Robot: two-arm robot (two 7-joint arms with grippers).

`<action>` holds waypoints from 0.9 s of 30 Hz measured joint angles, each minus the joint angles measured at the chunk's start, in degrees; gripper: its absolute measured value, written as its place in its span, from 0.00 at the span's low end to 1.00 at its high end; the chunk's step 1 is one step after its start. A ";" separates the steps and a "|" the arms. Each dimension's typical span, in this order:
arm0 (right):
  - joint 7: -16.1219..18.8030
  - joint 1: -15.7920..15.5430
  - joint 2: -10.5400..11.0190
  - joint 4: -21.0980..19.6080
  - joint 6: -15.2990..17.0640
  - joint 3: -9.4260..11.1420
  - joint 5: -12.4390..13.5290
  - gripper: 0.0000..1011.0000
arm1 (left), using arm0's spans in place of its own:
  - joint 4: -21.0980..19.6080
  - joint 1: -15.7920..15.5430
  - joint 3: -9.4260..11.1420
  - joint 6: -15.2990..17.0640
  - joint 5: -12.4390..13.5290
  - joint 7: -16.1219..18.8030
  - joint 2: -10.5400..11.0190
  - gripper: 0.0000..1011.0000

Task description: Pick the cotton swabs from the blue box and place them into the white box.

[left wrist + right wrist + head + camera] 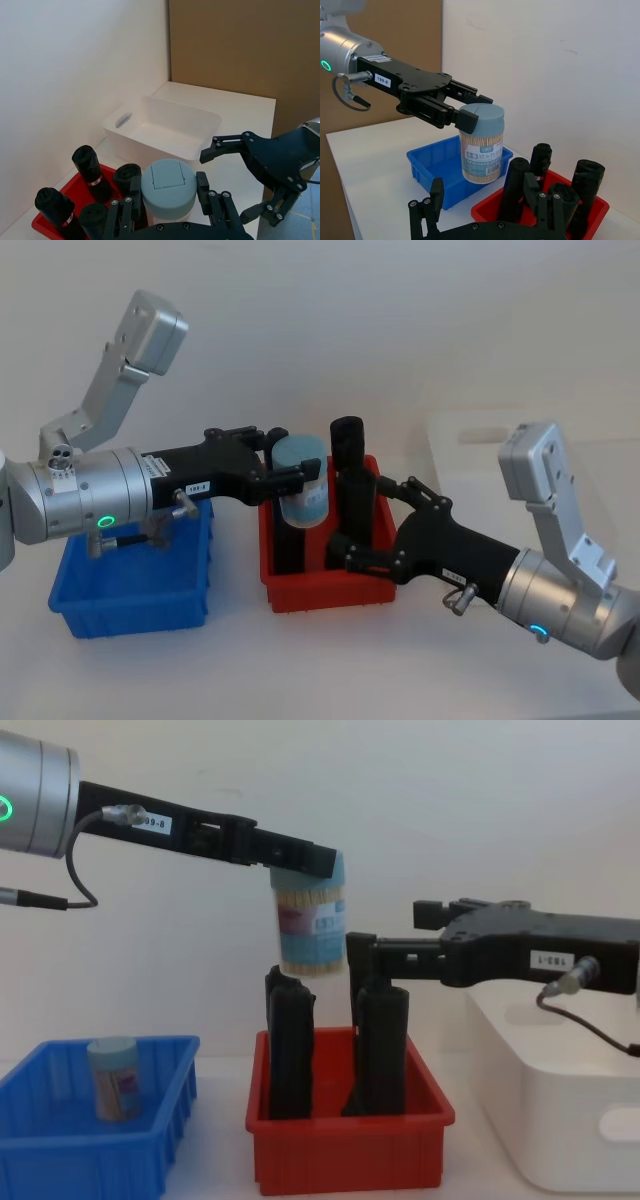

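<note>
bright, flat, diffuse light in all views, seemingly from overhead; no hard shadows, only faint soft shade on the surface [330,660] beneath the red bin [330,595] and the blue box [130,618]. in the head view the white box [470,435] washes out, its rim barely parting from the pale surface, while the left wrist view gives its walls gentle grey shading. dull sheen on the left arm's silver housing [70,495], small green ring [105,522] glowing on it.
</note>
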 joint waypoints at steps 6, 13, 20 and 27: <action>0.36 1.54 -0.83 2.47 -0.29 -0.39 -0.50 0.99 | 0.00 0.00 0.00 0.00 0.00 0.00 0.00 0.65; 1.44 3.96 -2.19 6.32 -0.86 -0.90 -0.65 0.99 | 0.00 0.00 0.00 0.00 0.01 0.00 0.00 0.65; 2.72 5.89 -3.26 9.29 -1.41 -1.28 -0.32 0.99 | 0.00 0.01 0.00 0.00 0.00 0.01 0.00 0.65; 4.34 8.16 -4.48 12.43 -1.97 -1.72 0.33 0.99 | 0.00 0.01 0.00 0.00 0.00 0.01 0.00 0.65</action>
